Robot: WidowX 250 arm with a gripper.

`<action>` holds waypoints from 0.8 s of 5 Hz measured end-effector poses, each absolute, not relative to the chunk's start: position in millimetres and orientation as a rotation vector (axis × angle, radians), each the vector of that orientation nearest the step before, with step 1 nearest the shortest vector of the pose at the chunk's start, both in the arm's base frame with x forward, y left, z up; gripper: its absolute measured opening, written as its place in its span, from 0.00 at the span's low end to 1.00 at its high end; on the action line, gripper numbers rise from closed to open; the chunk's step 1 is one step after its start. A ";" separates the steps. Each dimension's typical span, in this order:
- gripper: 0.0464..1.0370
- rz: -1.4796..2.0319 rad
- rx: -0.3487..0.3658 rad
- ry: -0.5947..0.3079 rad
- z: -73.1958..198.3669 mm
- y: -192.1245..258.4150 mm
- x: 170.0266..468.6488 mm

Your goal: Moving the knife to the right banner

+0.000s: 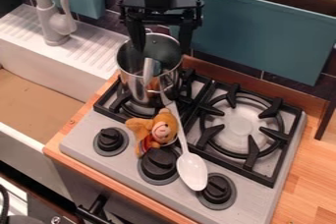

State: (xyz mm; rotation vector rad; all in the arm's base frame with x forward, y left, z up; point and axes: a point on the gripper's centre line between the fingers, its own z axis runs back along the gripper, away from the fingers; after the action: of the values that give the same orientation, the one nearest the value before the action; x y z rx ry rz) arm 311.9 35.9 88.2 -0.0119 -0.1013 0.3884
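The gripper [161,40] is positioned above the metal pot [134,81], its fingers set wide apart. A pale, narrow object [148,66] is seen at the pot's front rim; whether it is the knife cannot be determined. A white spoon [191,170] is laid beside the plush bear [157,130].

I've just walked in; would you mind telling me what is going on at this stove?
The robot's gripper hangs open above the metal pot, with nothing clearly in its grasp. The pot stands on the left burner; a small teddy bear and a white spoon lie in front of it. I can't make out a knife for certain.
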 end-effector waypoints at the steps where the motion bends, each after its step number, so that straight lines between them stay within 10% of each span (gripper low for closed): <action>1: 0.96 0.389 -0.011 -0.067 79.6 35.3 308.5; 4: 0.96 0.395 0.006 -0.024 85.3 38.5 298.1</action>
State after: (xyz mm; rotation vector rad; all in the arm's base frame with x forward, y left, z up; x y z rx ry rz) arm 298.1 38.5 85.3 0.0065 -0.0237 0.3946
